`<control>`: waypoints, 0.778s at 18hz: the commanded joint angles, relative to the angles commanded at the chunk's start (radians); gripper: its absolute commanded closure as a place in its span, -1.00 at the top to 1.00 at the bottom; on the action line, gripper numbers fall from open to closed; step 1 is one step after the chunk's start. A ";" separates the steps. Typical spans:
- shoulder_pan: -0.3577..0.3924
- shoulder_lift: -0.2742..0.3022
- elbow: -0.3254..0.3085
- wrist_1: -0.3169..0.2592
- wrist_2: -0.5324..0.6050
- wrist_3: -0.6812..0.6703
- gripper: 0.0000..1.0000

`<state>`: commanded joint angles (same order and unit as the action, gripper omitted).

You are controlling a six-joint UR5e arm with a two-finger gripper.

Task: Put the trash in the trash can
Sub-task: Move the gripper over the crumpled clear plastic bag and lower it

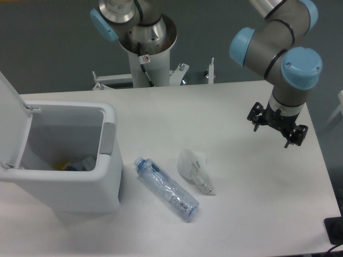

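The fingers (277, 127) are seen hanging above the right part of the white desk (241, 214), held away from everything and gripping nothing; they are spread wide apart. Well to the left of the fingers and nearer the front edge, the crumpled whitish wrapper (195, 170) is laid on the desk. Just beyond it, further left, the crushed clear bottle (166, 188) is laid on its side at a slant, its blue cap (140, 161) turned toward the trash can (69, 182). The two pieces are set near each other but apart. The trash can is placed at the far left of the desk, well apart from the fingers, with its lid (12, 123) raised; some small items are seen inside it, too dim to name.
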<state>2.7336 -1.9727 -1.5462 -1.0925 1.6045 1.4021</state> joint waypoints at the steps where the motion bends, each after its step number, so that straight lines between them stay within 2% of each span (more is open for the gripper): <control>1: 0.000 0.006 -0.015 0.014 0.000 0.000 1.00; 8: -0.012 0.011 -0.040 0.025 -0.003 -0.049 1.00; 14: -0.034 0.023 -0.092 0.054 -0.014 -0.179 1.00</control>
<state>2.6999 -1.9497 -1.6382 -1.0386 1.5907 1.2230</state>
